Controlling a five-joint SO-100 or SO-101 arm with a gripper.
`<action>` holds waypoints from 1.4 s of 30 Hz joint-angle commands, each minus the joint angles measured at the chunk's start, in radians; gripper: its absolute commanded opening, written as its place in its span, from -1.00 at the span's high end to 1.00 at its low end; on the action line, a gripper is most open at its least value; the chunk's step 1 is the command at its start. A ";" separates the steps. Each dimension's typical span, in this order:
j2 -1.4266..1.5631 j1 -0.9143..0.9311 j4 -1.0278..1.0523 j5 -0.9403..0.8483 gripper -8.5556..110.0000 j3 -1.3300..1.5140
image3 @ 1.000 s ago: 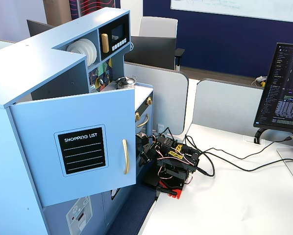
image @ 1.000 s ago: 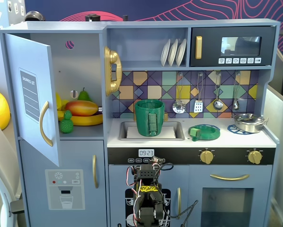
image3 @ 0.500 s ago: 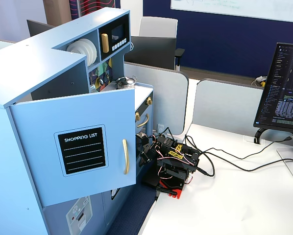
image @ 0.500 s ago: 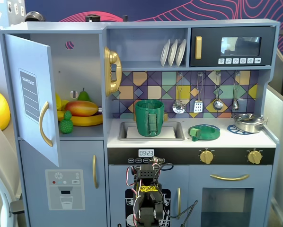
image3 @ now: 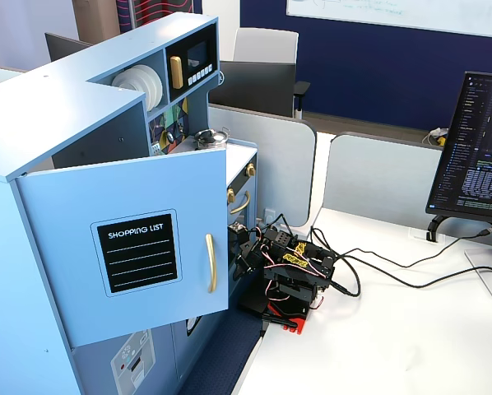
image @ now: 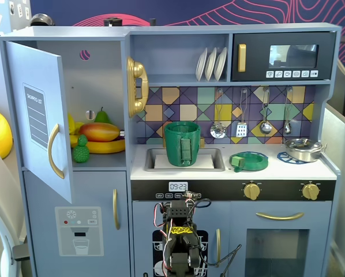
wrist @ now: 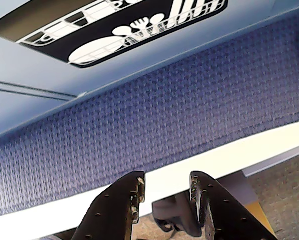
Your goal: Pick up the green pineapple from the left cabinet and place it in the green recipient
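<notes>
Resting arm: folded low in front of the toy kitchen (image: 178,242), its base on the white desk (image3: 378,346); also seen in a fixed view (image3: 291,276)
Gripper: seen in the wrist view (wrist: 165,186), its two dark fingers (wrist: 132,192) stand a narrow way apart with nothing between them; behind them lie blue carpet and a white desk edge
Pineapple: small and all green (image: 81,149), upright on the shelf of the left cabinet, near its front edge and close to the open door
Cabinet: grey-blue fridge compartment (image: 106,75), its door (image: 41,115) swung open toward the camera; the door's outer face with gold handle and dark shopping-list panel shows in a fixed view (image3: 139,251)
Other fruit: mango (image: 100,131) lying on a banana (image: 106,146) just right of the pineapple; pear (image: 102,117) behind them
Recipient: tall dark-green pot (image: 182,143) standing in the sink (image: 210,161), ribbed handle facing forward, well apart from the pineapple
Dish: flat green round one (image: 249,161) on the counter right of the sink
Pan: metal (image: 303,149), on the hob at far right
Microwave: black (image: 284,56), top right, shut
</notes>
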 commanded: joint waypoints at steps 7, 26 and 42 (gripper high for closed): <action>-0.008 -0.130 0.163 -0.144 0.82 0.005; -0.095 -0.548 -0.670 -0.345 0.68 -0.196; -0.502 -0.732 -1.158 -0.425 0.54 -0.466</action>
